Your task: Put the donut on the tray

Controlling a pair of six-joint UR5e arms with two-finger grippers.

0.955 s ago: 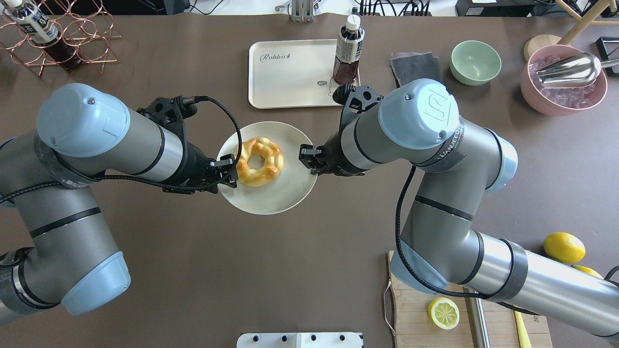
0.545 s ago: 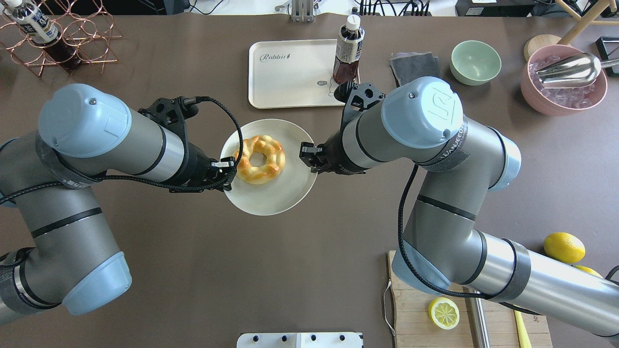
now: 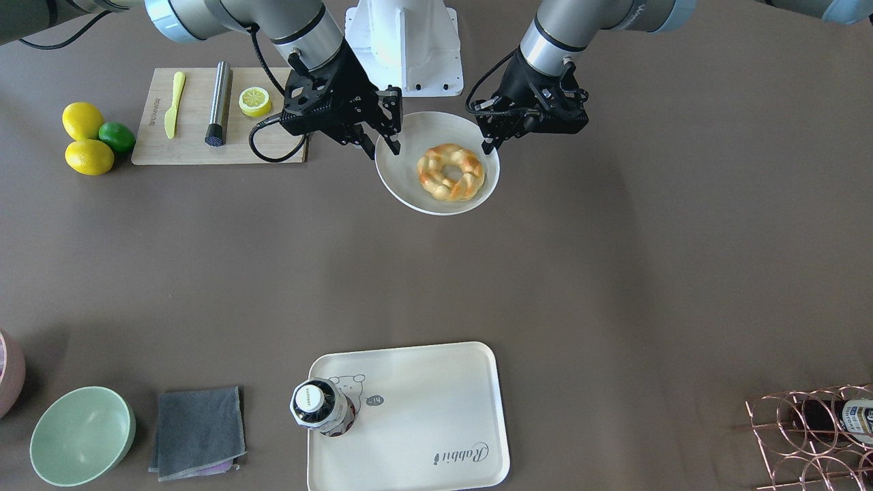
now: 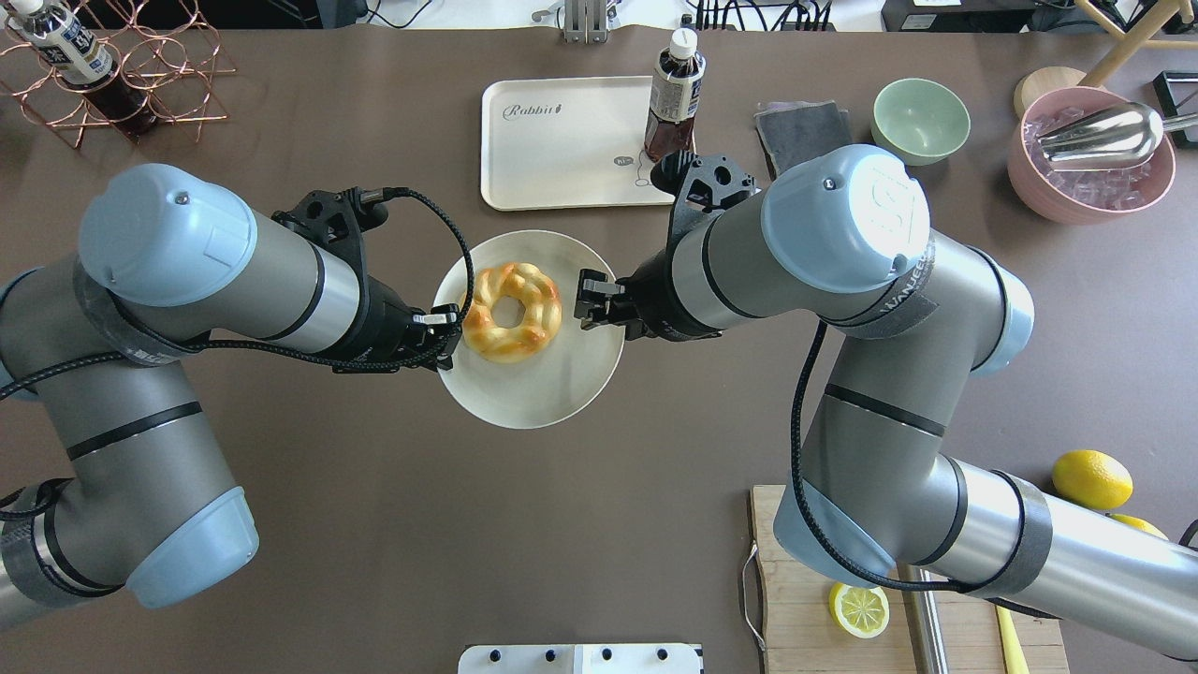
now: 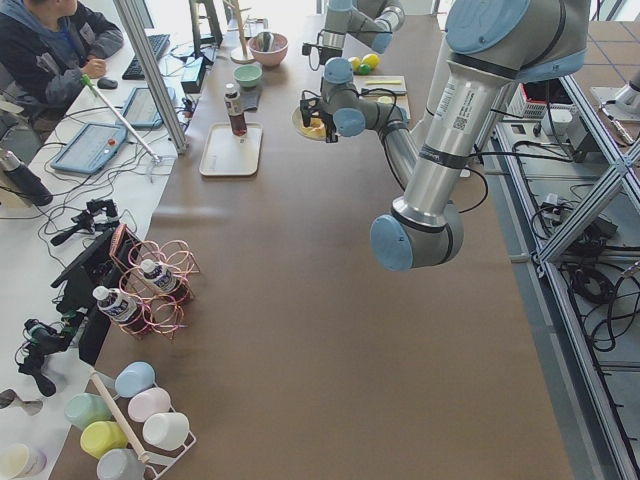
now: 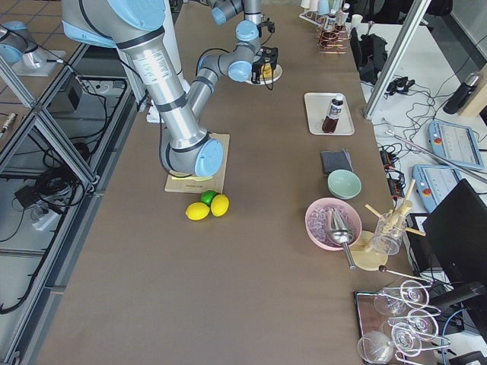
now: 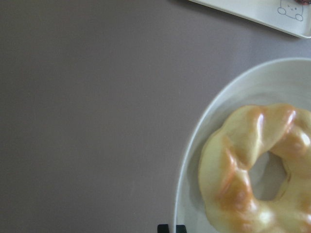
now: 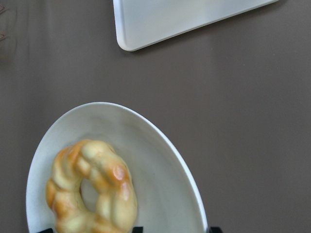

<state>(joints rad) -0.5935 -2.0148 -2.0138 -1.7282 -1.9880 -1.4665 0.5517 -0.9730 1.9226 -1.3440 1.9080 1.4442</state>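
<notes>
The donut (image 4: pixel 513 312) is a glossy braided yellow-orange ring lying on a round off-white plate (image 4: pixel 533 398). It also shows in the front view (image 3: pixel 451 172) and in both wrist views (image 7: pixel 243 170) (image 8: pixel 92 189). My left gripper (image 4: pixel 449 329) is shut on the plate's left rim. My right gripper (image 4: pixel 591 304) stands open astride the plate's right rim, one finger inside and one outside. The cream tray (image 4: pixel 562 150) with the "Rabbit" mark lies just beyond the plate, and only a dark bottle (image 4: pixel 672 98) stands on its right edge.
A grey cloth (image 4: pixel 803 126), a green bowl (image 4: pixel 921 120) and a pink ice bowl (image 4: pixel 1090 159) stand at the back right. A cutting board (image 4: pixel 805 599) with a lemon half is at the front right. A copper bottle rack (image 4: pixel 122 75) is at the back left.
The plate with the donut has stayed in about the same place. The right arm's elbow swung right while its gripper stayed at the rim.
</notes>
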